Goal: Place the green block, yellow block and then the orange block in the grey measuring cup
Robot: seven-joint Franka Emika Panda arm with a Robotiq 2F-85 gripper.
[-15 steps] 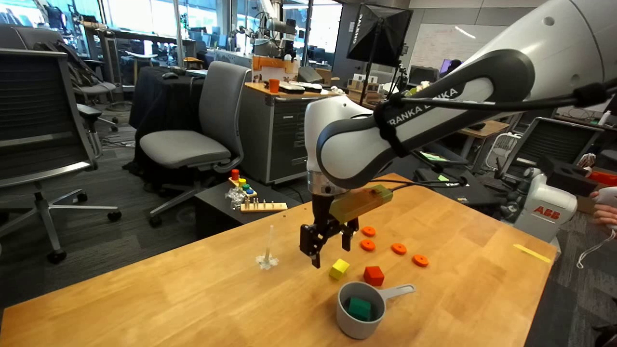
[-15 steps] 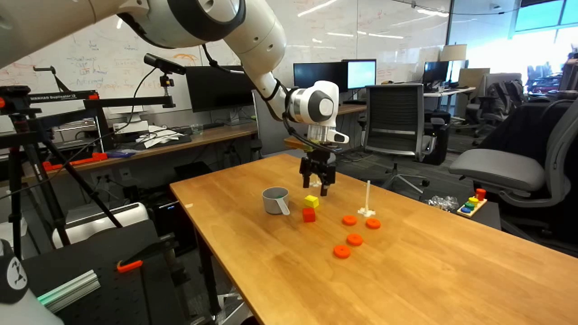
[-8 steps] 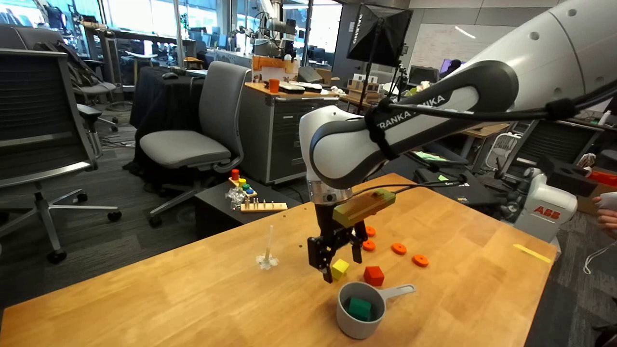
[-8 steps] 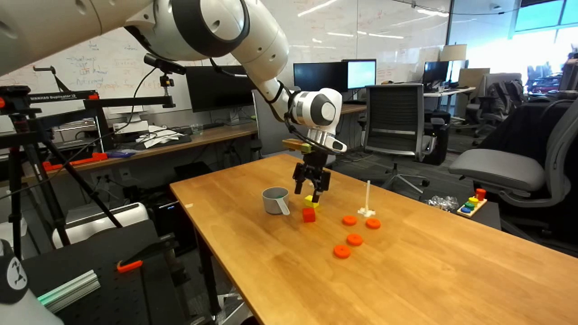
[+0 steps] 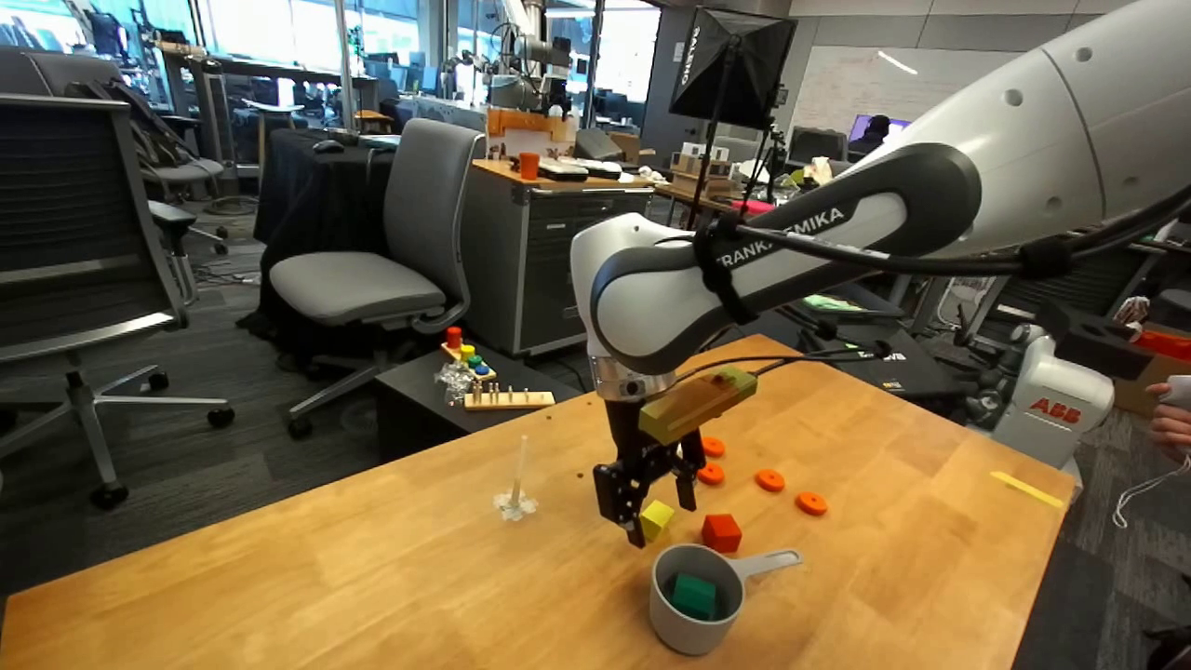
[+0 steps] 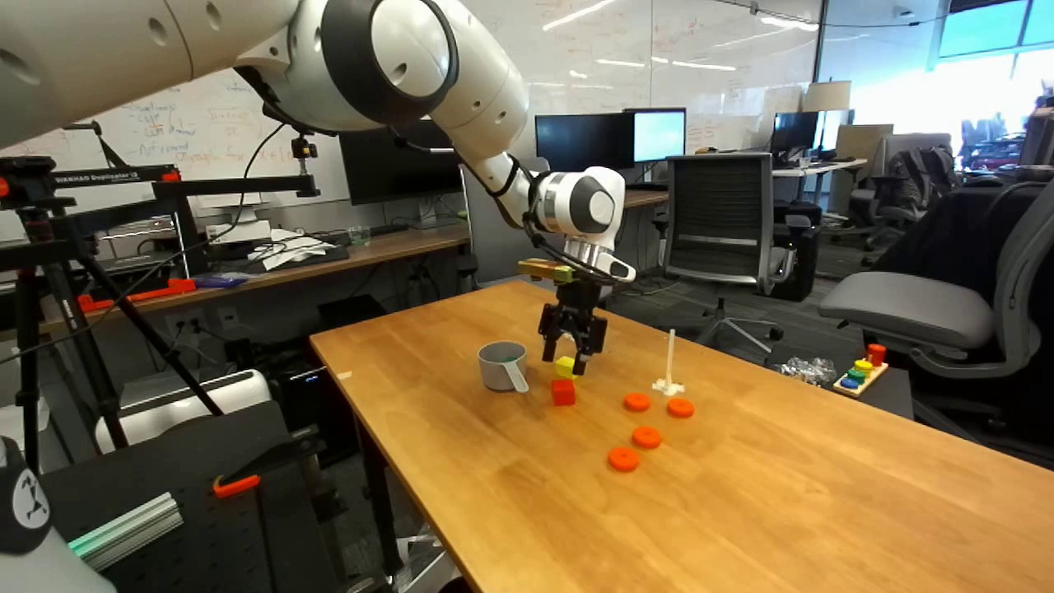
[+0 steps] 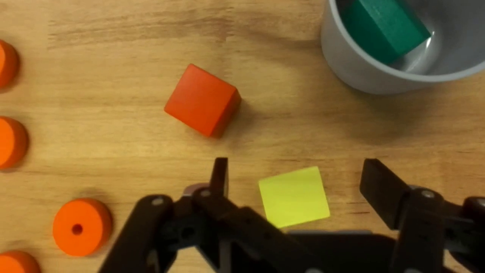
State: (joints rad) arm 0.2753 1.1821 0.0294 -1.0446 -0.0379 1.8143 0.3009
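The yellow block (image 7: 294, 197) lies on the table between the spread fingers of my gripper (image 7: 295, 175), with a gap on either side of it. In an exterior view the open gripper (image 5: 662, 523) straddles this block (image 5: 657, 519), its fingertips low over the wood. The green block (image 7: 386, 30) rests inside the grey measuring cup (image 7: 363, 72). That cup (image 6: 500, 375) stands upright, its handle (image 5: 770, 561) sticking out from the rim. An orange-red cube, the orange block (image 7: 203, 100), sits on the table between the yellow block and the handle side of the cup.
Several flat orange discs (image 5: 811, 503) lie on the table beyond the orange block. A thin pale peg on a base (image 6: 669, 383) rises from the table near them. The cup's wall is in the top right corner of the wrist view, clear of the gripper's fingers.
Over the last second my gripper has come down and across to the yellow block, so its fingers now flank it. The jaws look slightly narrower than half a second ago. Blocks and cup have not moved.
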